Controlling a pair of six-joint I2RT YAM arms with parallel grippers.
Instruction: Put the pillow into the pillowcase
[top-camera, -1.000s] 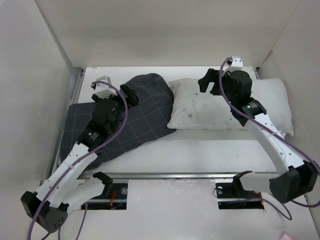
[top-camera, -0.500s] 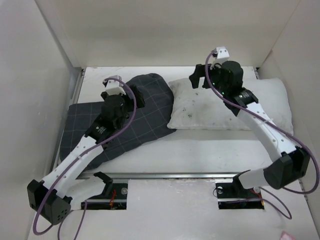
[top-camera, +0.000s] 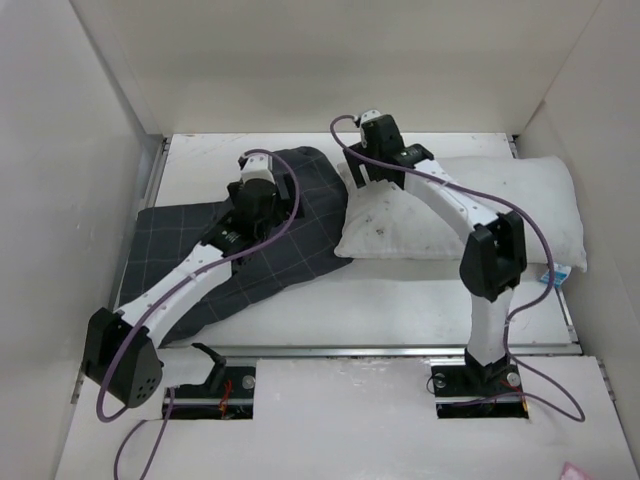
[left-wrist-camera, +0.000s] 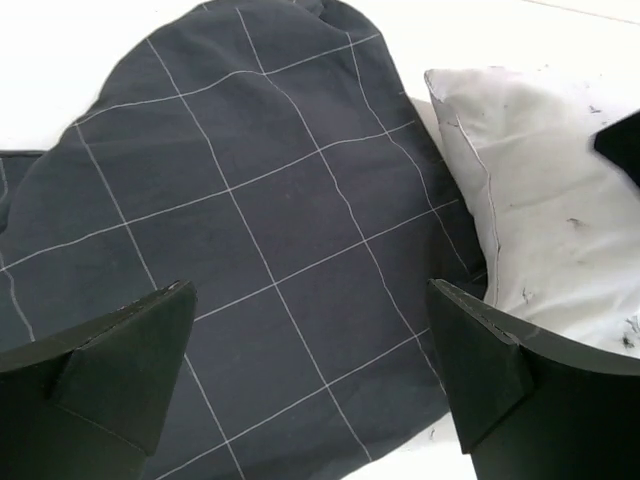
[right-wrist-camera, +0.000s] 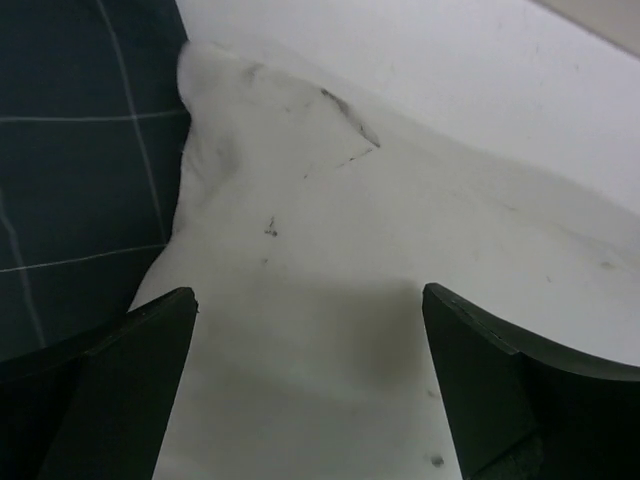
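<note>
- Left gripper (left-wrist-camera: 310, 292) hovers spread wide over the pillowcase (left-wrist-camera: 230, 190), gripping nothing.
- Right gripper (right-wrist-camera: 308, 295), jaws apart and empty, hangs above a corner of the pillow (right-wrist-camera: 330, 240), just beside the pillowcase.

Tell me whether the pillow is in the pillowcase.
Out: the pillow lies bare beside the pillowcase, their edges meeting.

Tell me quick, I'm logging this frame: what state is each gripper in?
Left gripper: open, holding nothing, over the pillowcase.
Right gripper: open, holding nothing, over the pillow.
</note>
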